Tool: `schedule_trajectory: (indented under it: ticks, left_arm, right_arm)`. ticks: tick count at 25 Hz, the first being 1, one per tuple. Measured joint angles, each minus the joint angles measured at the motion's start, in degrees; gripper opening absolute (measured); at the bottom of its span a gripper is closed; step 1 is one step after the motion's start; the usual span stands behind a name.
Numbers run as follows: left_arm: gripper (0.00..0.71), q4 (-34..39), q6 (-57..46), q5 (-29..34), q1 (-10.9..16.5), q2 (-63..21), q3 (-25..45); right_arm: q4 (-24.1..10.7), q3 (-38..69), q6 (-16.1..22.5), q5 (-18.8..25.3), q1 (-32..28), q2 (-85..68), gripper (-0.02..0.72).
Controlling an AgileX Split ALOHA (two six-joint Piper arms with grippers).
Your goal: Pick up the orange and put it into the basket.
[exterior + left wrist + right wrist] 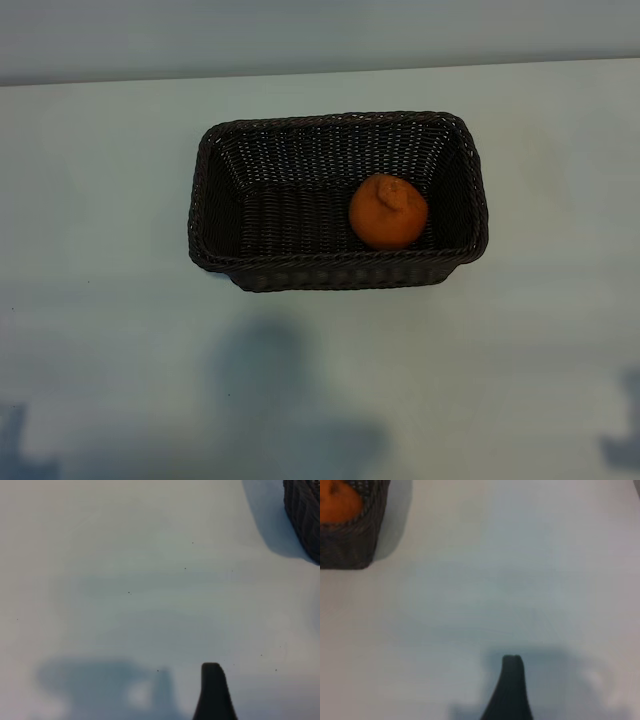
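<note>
The orange (388,211) lies inside the dark-brown wicker basket (340,272), toward its right end, with its knobby stem bump up. Nothing holds or touches it. The right wrist view catches a corner of the basket (355,545) with a bit of the orange (340,505) inside. In the left wrist view only an edge of the basket (305,515) shows. Each gripper hangs over bare table away from the basket. One dark finger (214,692) of the left one and one finger (510,690) of the right one show, with nothing against them. Both stand open.
The basket stands in the middle of a pale table (110,330). A wall line runs along the table's far edge (320,72). Soft shadows fall on the table's front part (280,400).
</note>
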Motion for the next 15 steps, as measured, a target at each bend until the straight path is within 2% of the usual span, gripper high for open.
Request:
schedule_trajectory:
  ticks: [7, 15]
  left_arm:
    - [0.508, 0.0, 0.0, 0.0, 0.0, 0.0, 0.0]
    - [0.508, 0.0, 0.0, 0.0, 0.0, 0.0, 0.0]
  right_arm:
    - [0.0, 2.04, 0.33, -4.26, 0.0, 0.0, 0.595]
    - [0.0, 2.05, 0.72, -4.78, 0.0, 0.0, 0.595]
